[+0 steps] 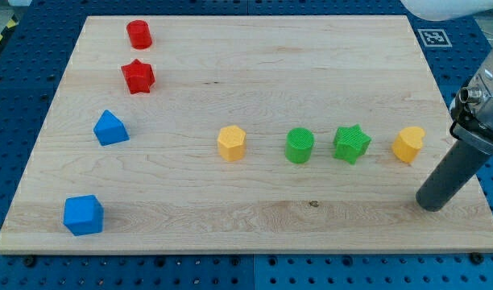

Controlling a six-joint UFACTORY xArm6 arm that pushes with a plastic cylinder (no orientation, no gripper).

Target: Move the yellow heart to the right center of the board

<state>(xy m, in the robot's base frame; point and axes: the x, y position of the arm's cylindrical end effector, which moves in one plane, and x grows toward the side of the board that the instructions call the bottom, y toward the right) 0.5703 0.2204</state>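
Note:
The yellow heart (408, 144) lies on the wooden board (246, 97) at the view's right, about mid-height. My tip (429, 205) rests on the board just below and slightly right of the heart, apart from it. Left of the heart sit a green star (352, 143), a green cylinder (300, 146) and a yellow hexagon block (231, 143), all in a row.
A red cylinder (139, 35) and a red star (138, 76) sit at the upper left. A blue triangular block (110, 128) is at the left, a blue cube (84, 215) at the lower left. The board's right edge is near my tip.

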